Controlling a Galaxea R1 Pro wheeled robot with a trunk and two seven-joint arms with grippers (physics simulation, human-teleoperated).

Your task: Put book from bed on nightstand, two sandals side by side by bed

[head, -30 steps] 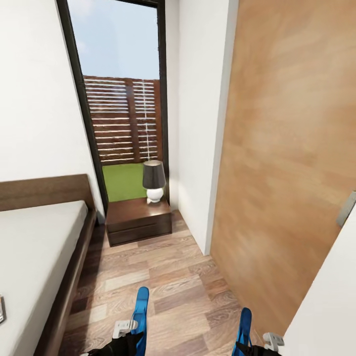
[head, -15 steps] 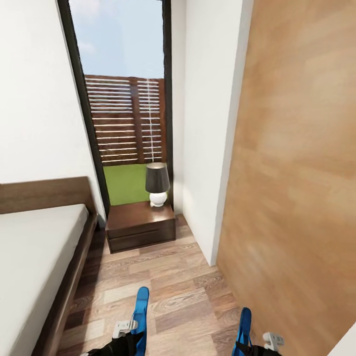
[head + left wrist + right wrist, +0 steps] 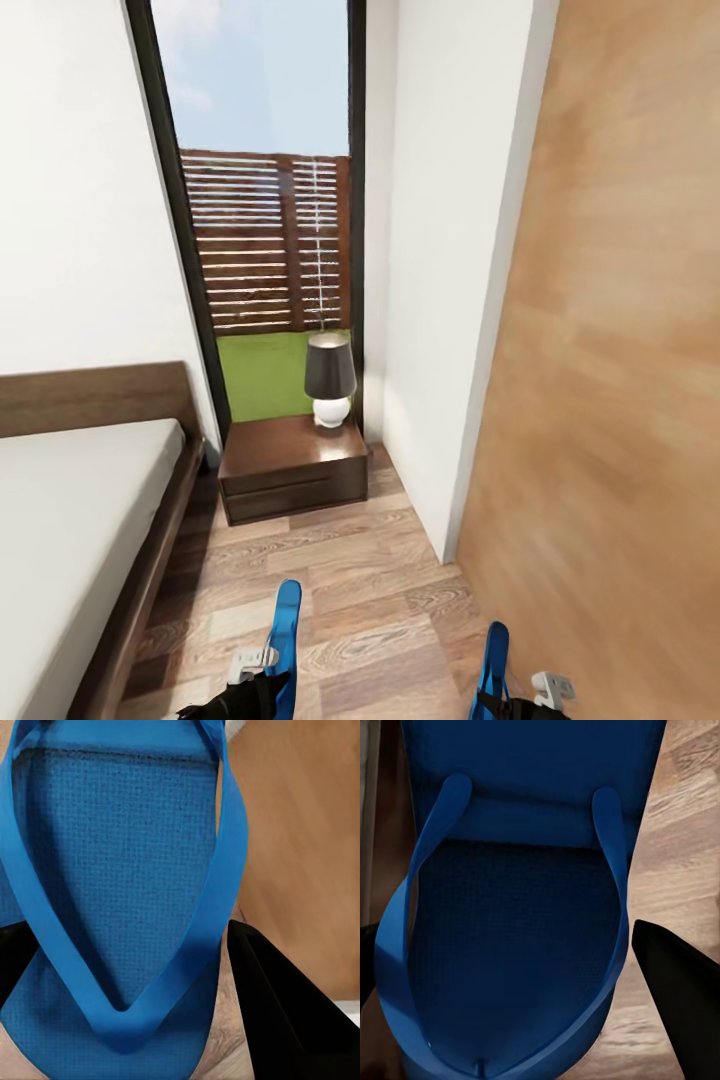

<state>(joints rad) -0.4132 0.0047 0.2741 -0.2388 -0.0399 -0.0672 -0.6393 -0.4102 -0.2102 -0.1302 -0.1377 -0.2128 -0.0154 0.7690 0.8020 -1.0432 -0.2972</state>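
Both bright blue sandals are in my grippers. At the lower edge of the head view, my left gripper point(image 3: 258, 678) is shut on one sandal point(image 3: 285, 622) and my right gripper point(image 3: 515, 697) on the other sandal point(image 3: 493, 652), both above the wood floor. Up close, the left sandal point(image 3: 120, 885) sits between black fingers point(image 3: 292, 1020), and so does the right sandal point(image 3: 517, 945) with its fingers point(image 3: 679, 990). The bed point(image 3: 70, 540) lies to the left. The nightstand point(image 3: 290, 468) stands ahead beside its headboard. The book is out of view.
A lamp point(image 3: 330, 380) with a dark shade stands on the nightstand. Behind it a tall glass door point(image 3: 265, 250) shows grass and a slatted fence. A white wall point(image 3: 440, 300) and a wooden panel point(image 3: 620, 400) close in the right side. A strip of floor point(image 3: 330, 590) runs between the bed and the wall.
The whole head view has shifted: the nightstand and lamp sit lower, further right and slightly larger, so the camera moved. Both grippers stay shut on the sandals in the same place.
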